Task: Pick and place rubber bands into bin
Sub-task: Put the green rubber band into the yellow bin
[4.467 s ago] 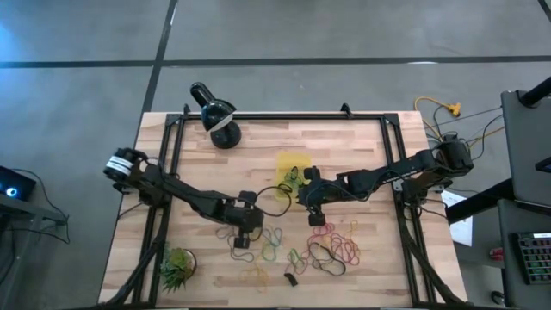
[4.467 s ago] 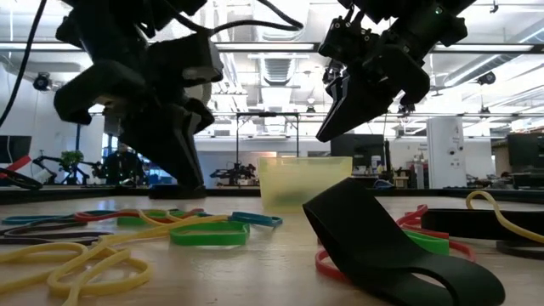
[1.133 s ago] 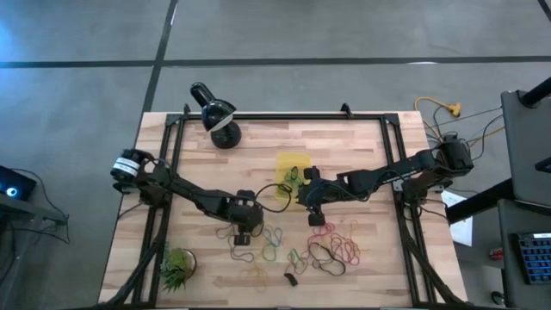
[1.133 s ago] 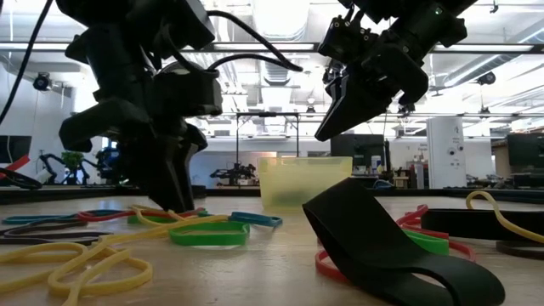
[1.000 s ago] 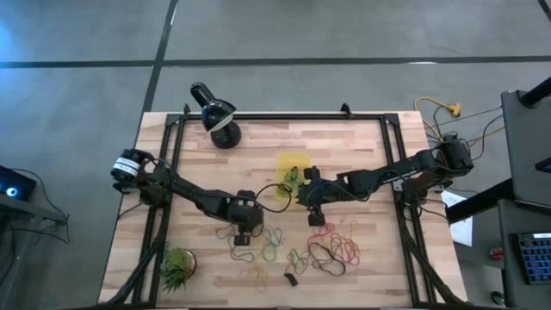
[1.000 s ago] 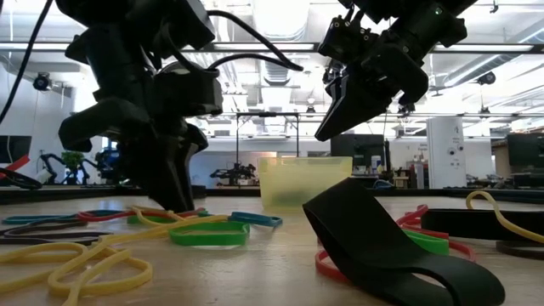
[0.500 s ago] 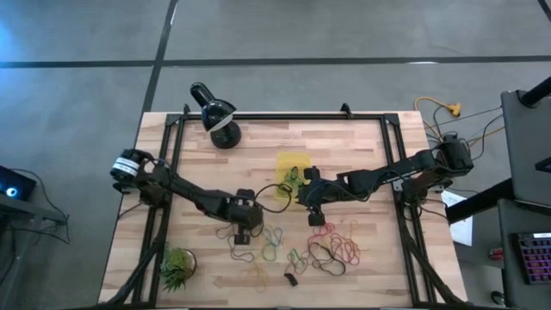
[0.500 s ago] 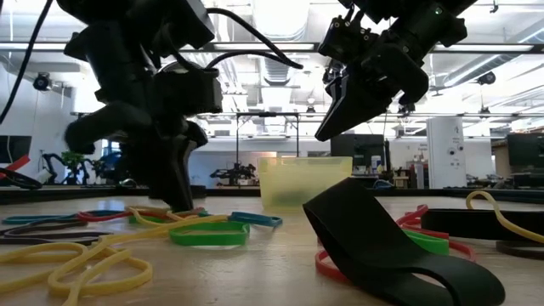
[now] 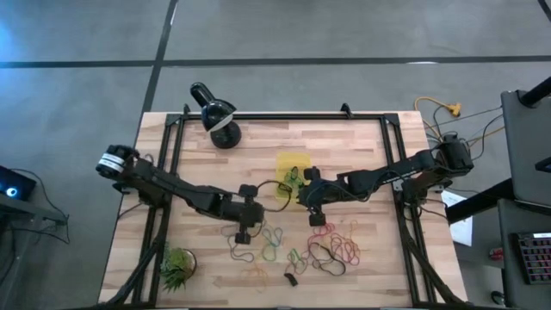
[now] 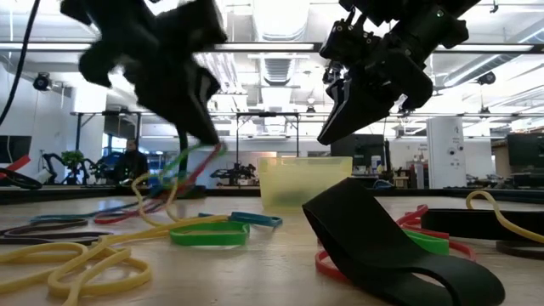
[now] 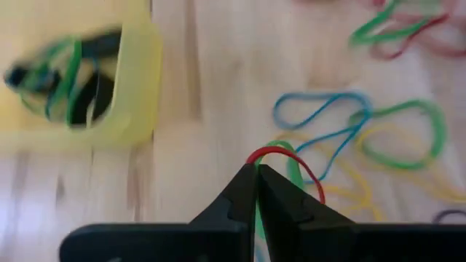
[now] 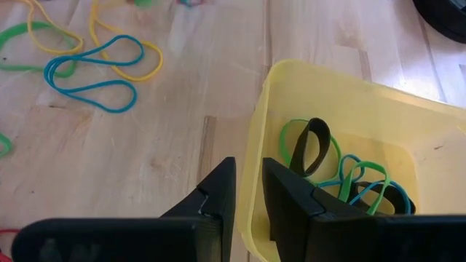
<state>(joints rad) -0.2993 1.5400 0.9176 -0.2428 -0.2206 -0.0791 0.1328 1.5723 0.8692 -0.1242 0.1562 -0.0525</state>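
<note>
Butcher-block table [image 9: 344,146] with a black frame, on a grey floor with dark seams. Black domed lamp [image 9: 215,112] at the table's upper left in the high view, small spiky plant [image 9: 176,267] lower left.

Yellow bin [image 9: 290,168] sits mid-table, a few green and black bands already inside [image 12: 342,175]. Loose rubber bands [image 9: 331,250] are spread over the lower centre of the table; in the low view a wide black one [image 10: 382,242] fills the foreground.

Left gripper [image 9: 244,226] is left of the bin, fingers clamped shut on a red and a green band [image 11: 280,164], lifted clear of the wood with strands trailing in the low view [image 10: 183,174]. Right gripper [image 9: 312,207] hangs at the bin's lower-right edge, jaws slightly apart with nothing between them.

The low view looks into an open lab: ceiling ducts, light strips, benches, a white cabinet at right. A seated person [image 10: 132,161] at left, far back.
</note>
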